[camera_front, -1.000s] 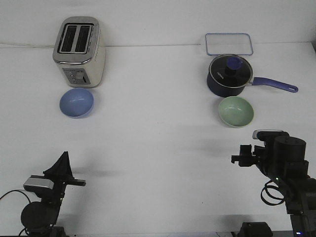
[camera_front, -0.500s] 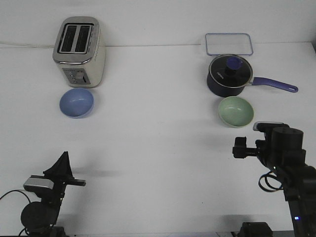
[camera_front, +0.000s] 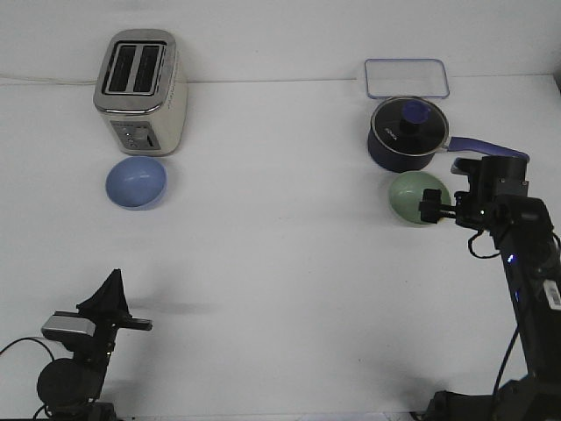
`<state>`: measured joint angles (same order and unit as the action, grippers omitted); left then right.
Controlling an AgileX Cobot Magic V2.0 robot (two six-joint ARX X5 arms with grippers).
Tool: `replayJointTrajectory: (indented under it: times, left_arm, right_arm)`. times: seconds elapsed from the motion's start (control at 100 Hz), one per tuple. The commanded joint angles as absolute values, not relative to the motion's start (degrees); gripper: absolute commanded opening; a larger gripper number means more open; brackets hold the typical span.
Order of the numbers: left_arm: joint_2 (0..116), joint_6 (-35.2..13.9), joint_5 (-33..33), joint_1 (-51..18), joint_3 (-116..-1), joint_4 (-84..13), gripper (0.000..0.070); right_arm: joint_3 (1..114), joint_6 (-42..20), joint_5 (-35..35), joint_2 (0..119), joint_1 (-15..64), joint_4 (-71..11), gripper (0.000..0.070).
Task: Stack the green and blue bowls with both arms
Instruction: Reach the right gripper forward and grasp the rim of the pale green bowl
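The pale green bowl (camera_front: 407, 195) sits at the right of the table, just in front of the navy pot. My right gripper (camera_front: 429, 208) reaches over the bowl's right rim and hides that edge; I cannot tell whether its jaws are open or shut. The light blue bowl (camera_front: 136, 182) sits at the left, just in front of the toaster, with nothing near it. My left gripper (camera_front: 111, 285) is held above the table at the near left edge, pointing up, its fingers together and empty, far from the blue bowl.
A silver toaster (camera_front: 140, 92) stands at the back left. A dark navy pot (camera_front: 406, 136) with a lid and a long handle (camera_front: 491, 149) stands right behind the green bowl. A clear rectangular lid (camera_front: 407, 78) lies behind the pot.
My right arm has moved forward and down from the near right corner to the green bowl's right rim. The left arm and both bowls have not moved.
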<state>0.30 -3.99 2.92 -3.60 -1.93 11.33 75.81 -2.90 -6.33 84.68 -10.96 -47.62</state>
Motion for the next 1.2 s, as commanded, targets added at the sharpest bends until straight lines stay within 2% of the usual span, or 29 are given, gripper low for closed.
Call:
replayJointTrajectory:
  times: [0.0, 0.15, 0.52, 0.6, 0.65, 0.71, 0.76, 0.84, 0.88, 1.07, 1.19]
  left_arm:
    - [0.2, -3.9, 2.8, -3.6, -0.8, 12.0, 0.0012]
    - [0.2, -3.9, 2.8, -3.6, -0.8, 12.0, 0.0012]
    - [0.2, -3.9, 2.8, -3.6, -0.8, 12.0, 0.0012]
    - [0.2, -3.9, 2.8, -3.6, -0.8, 12.0, 0.0012]
    - [0.2, -3.9, 2.8, -3.6, -0.8, 12.0, 0.0012]
    - [0.2, -3.9, 2.8, -3.6, -0.8, 12.1, 0.0012]
    - [0.2, -3.9, 2.8, -3.6, -0.8, 12.1, 0.0012]
    - [0.2, -3.9, 2.8, -3.6, -0.8, 12.0, 0.0012]
    - [0.2, -3.9, 2.8, -3.6, -0.8, 12.1, 0.0012]
    - [0.2, -3.9, 2.8, -3.6, -0.8, 12.0, 0.0012]
    - [0.2, -3.9, 2.8, -3.6, -0.8, 12.0, 0.0012]
  right_arm:
    - [78.6, -1.5, -6.3, 88.2, -11.6, -46.7, 0.0596]
    - [82.0, -0.3, -6.0, 94.5, -12.4, -44.9, 0.0596]
    - [82.1, 0.5, -6.0, 104.2, -12.5, -41.9, 0.0595]
    - [82.1, 0.5, -6.0, 105.2, -12.5, -41.6, 0.0574]
    - [82.1, 0.5, -6.0, 105.7, -12.5, -41.6, 0.0528]
    - [82.1, 0.5, -6.0, 106.0, -12.5, -41.6, 0.0431]
    - [82.1, 0.5, -6.0, 106.1, -12.5, -41.6, 0.0313]
    - [82.1, 0.7, -6.0, 106.1, -12.6, -41.6, 0.0083]
    - [82.1, 0.7, -6.0, 106.1, -12.7, -41.6, 0.0000]
    - [82.1, 0.0, -6.3, 106.0, -13.1, -41.9, 0.0000]
    - [82.1, -0.2, -10.7, 104.5, -13.2, -42.8, 0.0000]
